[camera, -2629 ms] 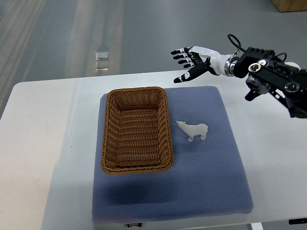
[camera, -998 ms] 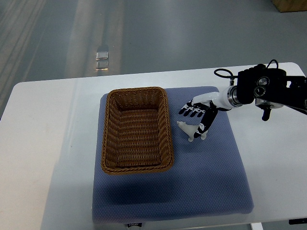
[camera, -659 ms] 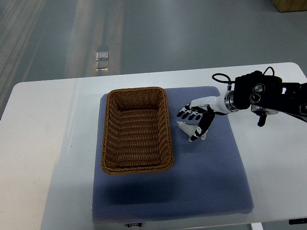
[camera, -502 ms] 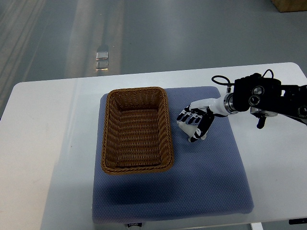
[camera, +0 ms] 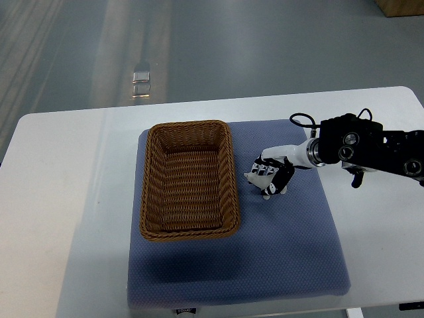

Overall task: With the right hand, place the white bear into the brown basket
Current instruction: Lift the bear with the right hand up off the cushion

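The right hand [camera: 273,173] reaches down over the white bear [camera: 260,181], fingers [camera: 267,172] curled tight around it so it can be lifted. The bear sits on the blue mat [camera: 265,252], just right of the brown basket [camera: 189,179], not inside yet.

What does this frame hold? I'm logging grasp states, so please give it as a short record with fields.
surface: white table with a blue mat on it
target object: white bear on the mat, right of the basket
container: brown basket, wicker, nothing inside
right robot hand: fingers curled around the bear
left robot hand: not in view
task stage: bear grasped, not yet in the basket
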You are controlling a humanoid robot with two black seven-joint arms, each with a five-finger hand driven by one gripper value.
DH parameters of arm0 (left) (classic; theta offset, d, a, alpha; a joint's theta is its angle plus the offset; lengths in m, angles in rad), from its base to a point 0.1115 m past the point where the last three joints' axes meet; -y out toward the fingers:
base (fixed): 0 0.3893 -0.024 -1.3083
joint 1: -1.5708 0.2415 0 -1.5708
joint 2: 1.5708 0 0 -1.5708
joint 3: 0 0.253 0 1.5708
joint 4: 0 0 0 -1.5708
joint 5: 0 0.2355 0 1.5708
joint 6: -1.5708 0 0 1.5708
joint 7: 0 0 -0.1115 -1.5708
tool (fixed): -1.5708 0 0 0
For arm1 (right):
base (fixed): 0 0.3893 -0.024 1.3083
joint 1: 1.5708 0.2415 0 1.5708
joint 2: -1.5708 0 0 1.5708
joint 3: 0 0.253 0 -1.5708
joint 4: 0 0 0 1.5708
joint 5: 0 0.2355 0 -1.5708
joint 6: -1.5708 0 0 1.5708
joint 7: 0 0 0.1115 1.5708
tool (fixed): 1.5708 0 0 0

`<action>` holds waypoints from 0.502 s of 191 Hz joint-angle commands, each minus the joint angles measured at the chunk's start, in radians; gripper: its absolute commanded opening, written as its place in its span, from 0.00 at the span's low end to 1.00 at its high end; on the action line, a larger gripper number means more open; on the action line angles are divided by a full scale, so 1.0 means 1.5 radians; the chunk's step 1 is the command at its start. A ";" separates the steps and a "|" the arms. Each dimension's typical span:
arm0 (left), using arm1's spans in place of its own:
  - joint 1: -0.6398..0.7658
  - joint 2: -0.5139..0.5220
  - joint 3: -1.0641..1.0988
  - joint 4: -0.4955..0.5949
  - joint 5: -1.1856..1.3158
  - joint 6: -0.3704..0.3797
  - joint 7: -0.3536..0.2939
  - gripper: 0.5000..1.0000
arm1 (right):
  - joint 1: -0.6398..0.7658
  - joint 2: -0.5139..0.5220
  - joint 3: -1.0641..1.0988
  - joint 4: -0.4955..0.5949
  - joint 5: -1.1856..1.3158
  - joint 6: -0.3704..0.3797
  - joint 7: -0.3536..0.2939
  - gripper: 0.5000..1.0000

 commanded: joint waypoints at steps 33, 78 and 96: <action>0.000 0.000 0.000 0.000 0.000 0.001 0.000 1.00 | 0.023 -0.023 0.003 0.001 -0.009 -0.002 0.000 0.08; 0.000 0.000 0.000 0.000 0.000 0.001 0.000 1.00 | 0.128 -0.090 0.009 0.025 0.002 0.024 0.000 0.09; 0.000 0.000 0.000 0.000 0.000 0.001 0.000 1.00 | 0.169 -0.115 0.008 0.041 0.005 0.026 0.000 0.09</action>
